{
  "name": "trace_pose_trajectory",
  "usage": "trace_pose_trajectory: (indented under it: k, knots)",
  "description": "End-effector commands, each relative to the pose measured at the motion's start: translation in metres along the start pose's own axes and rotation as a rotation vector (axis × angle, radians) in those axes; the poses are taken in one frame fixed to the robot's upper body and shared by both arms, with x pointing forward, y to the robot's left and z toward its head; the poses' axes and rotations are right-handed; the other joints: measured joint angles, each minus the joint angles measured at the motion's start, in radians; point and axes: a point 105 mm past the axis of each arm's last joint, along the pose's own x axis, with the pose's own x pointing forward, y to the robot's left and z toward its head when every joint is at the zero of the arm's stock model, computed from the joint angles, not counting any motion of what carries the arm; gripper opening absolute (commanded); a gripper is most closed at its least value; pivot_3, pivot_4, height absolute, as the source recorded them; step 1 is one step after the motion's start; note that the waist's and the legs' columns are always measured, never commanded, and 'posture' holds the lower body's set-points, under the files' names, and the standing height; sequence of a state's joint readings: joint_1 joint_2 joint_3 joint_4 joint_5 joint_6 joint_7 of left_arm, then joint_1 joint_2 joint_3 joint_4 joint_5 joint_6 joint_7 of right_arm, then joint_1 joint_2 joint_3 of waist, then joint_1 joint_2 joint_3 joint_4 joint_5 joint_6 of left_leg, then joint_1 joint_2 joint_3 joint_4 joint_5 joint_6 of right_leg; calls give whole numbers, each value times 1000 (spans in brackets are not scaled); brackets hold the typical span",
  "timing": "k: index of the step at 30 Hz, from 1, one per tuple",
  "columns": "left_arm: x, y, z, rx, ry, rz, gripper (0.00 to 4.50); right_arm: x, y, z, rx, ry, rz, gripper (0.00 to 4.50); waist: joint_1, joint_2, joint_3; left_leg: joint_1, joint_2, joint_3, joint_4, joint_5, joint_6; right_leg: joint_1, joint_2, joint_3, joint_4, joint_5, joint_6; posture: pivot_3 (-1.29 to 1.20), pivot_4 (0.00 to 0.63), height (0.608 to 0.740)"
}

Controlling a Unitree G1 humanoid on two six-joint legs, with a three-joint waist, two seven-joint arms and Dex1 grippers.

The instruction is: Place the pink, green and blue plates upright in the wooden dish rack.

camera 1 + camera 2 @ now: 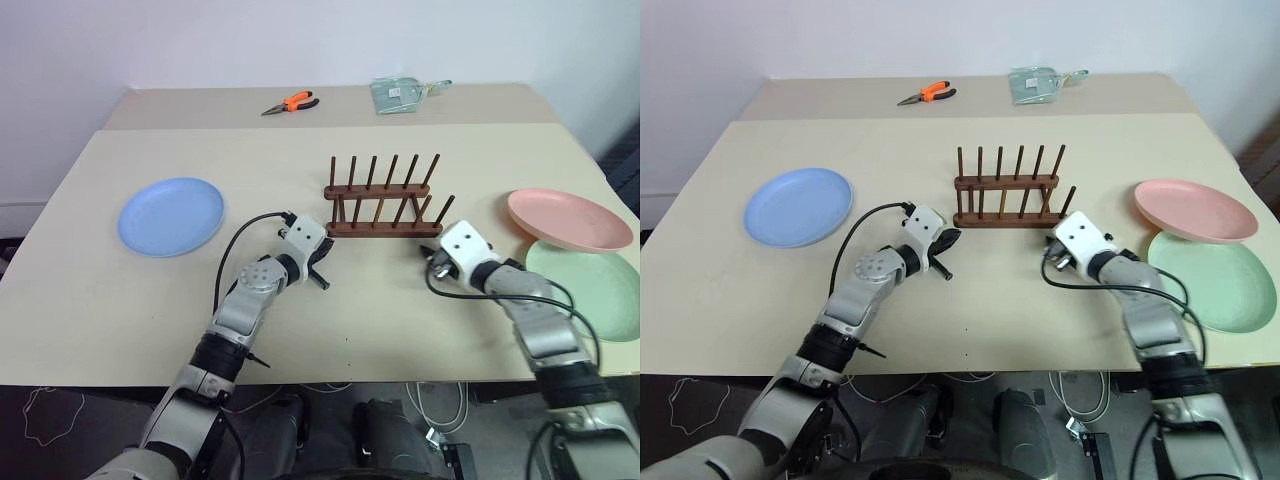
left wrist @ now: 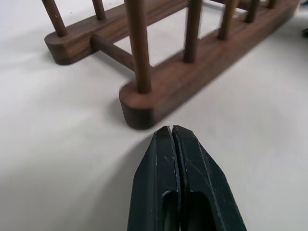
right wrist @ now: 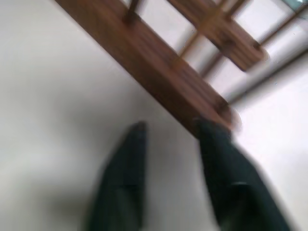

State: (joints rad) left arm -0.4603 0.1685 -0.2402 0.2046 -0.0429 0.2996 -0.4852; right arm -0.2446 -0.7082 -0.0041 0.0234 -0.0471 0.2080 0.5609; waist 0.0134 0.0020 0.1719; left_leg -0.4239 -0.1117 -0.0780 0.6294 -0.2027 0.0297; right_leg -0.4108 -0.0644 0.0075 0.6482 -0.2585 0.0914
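1. The wooden dish rack (image 1: pixel 382 205) stands in the middle of the table (image 1: pixel 90 280). No plate is in it yet.
2. The left gripper (image 2: pixel 172 132) is pinched shut and holds nothing. Its tip sits just beside the near left end of the rack.
3. The right gripper (image 3: pixel 171 127) has its fingers apart with nothing between them. One finger looks right up against the rack's other end.
4. The blue plate (image 1: pixel 171 215) lies flat, well off to the left. The pink plate (image 1: pixel 568 219) rests partly on the green plate (image 1: pixel 590 285) at the right.
5. A push from either side could slide or tip the light rack, because the grippers are so close.
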Motion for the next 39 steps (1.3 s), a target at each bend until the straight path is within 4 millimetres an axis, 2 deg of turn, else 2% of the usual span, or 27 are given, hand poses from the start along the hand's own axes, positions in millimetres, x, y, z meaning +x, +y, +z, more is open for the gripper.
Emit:
trace_pose_trajectory:
  k: [1, 2, 4, 7, 10, 13, 16, 18, 22, 23, 25, 26, 28, 29, 30, 32, 33, 35, 37, 39]
  knots:
    - [-8, -11, 5, -20, -21, -54, 23, -29, -35, 31, -150, -76, -53, 3688, -1, 0, 0, 0, 0, 0, 0, 0, 0, 0, 0, 0, 0, 0, 0, 0, 150, 726]
    - [-10, -13, 7, -24, -30, -67, 23, -35, -43, 31, -176, -60, -63, 4208, -1, 0, 0, 0, 0, 0, 0, 0, 0, 0, 0, 0, 0, 0, 0, 0, 150, 726]
    - [-13, -19, 12, -23, -49, -102, 23, -46, -61, 26, -248, 4, -97, 4208, -1, 0, 0, 0, 1, 0, 0, 0, 0, 0, 0, 0, 0, 0, 0, 0, 150, 726]
    - [-16, -31, 24, -16, -96, -166, 23, -59, -84, 2, -395, 167, -127, 4208, 2, 0, 1, -1, 1, 0, 1, 0, 0, 0, 0, 0, -1, 0, 0, 0, 150, 726]
    - [-17, -39, 37, -22, -150, -218, 23, -64, -98, -23, -488, 292, -160, 4208, 2, -1, 1, -1, 1, 0, 1, 0, 0, 0, 0, -1, -2, 0, -1, 0, 150, 726]
    - [-20, -46, 51, -35, -203, -262, 23, -64, -106, -39, -494, 363, -183, 4208, 1, 0, 1, -1, 1, 0, 1, 0, 0, 0, 0, -1, -2, -1, -1, 0, 150, 726]
    - [-22, -49, 56, -43, -220, -271, 23, -63, -105, -55, -532, 422, -164, 3348, -2, 0, 1, -1, 1, 0, 1, 0, 0, 0, 0, -1, -2, -1, -1, 0, 150, 726]
    - [-23, -49, 56, -48, -221, -270, 23, -61, -107, -59, -529, 431, -179, 2432, -2, 0, 1, -1, 1, 0, 1, 0, 0, 0, 0, -1, -1, -1, -1, 0, 150, 726]
    - [-27, -49, 54, -44, -214, -269, 23, -58, -109, -60, -563, 435, -191, 310, -1, 1, 1, -1, 1, 1, 1, 0, 1, 0, 0, -1, -1, 0, -1, 0, 150, 726]
    - [-27, -48, 53, -43, -214, -268, 23, -57, -109, -58, -568, 429, -193, 74, -1, 1, 1, -1, 1, 1, 1, 0, 1, 0, 0, -1, -1, 0, -1, 0, 150, 726]
    - [-29, -48, 53, -44, -213, -267, 23, -56, -110, -53, -590, 415, -200, 74, 0, 1, 1, -1, 1, 1, 1, 0, 1, 0, 0, 0, -1, 0, -1, 0, 150, 726]
    - [-29, -47, 53, -45, -214, -266, 23, -56, -111, -47, -624, 402, -206, 74, 0, 1, 1, -1, 1, 1, 1, 0, 1, 0, 0, 0, -1, 0, -1, 0, 150, 726]
    - [-32, -46, 55, -53, -227, -266, 23, -52, -117, -21, -678, 327, -245, 74, 0, 1, 1, -1, 0, 1, 1, 0, 0, 0, 0, 0, -1, 0, -1, 0, 150, 726]
    - [-32, -45, 56, -59, -233, -265, 23, -49, -118, -5, -677, 263, -268, 74, -1, 2, 1, -1, 0, 1, 1, 0, 1, 0, 0, 0, -1, 0, -1, 0, 150, 726]
    - [-33, -44, 57, -64, -238, -260, 23, -43, -116, 22, -617, 140, -296, 74, -5, 2, 2, -1, 0, 1, 1, 0, 0, 0, 0, 0, -1, 0, -1, 0, 150, 726]
    - [-33, -41, 57, -70, -243, -252, 23, -36, -106, 70, -438, -110, -306, 74, -14, 2, 2, -1, 1, 1, 0, 1, 0, -1, 1, 0, -1, 0, -1, 0, 150, 726]
    - [-34, -40, 58, -73, -247, -248, 23, -36, -97, 98, -274, -268, -282, 74, -20, 1, 2, -1, 2, 1, 0, 1, 0, 0, 1, 0, -1, 0, -1, 0, 150, 726]
    - [-35, -36, 59, -79, -254, -238, 23, -45, -82, 140, 69, -523, -171, 74, -21, 0, 3, -1, 3, 1, 0, 1, 0, 0, 3, 0, 0, 0, -1, 0, 150, 726]
    - [-36, -32, 60, -80, -262, -229, 23, -58, -66, 166, 314, -687, -15, 74, -12, 0, 3, -1, 3, -1, 0, 1, 0, 0, 3, -1, 0, 0, -1, 0, 150, 726]
    - [-38, -28, 62, -81, -269, -222, 23, -66, -59, 176, 476, -762, 78, 74, 6, 0, 3, -2, 2, -2, 1, 0, 1, 0, 2, -2, -1, 0, -1, 0, 150, 726]
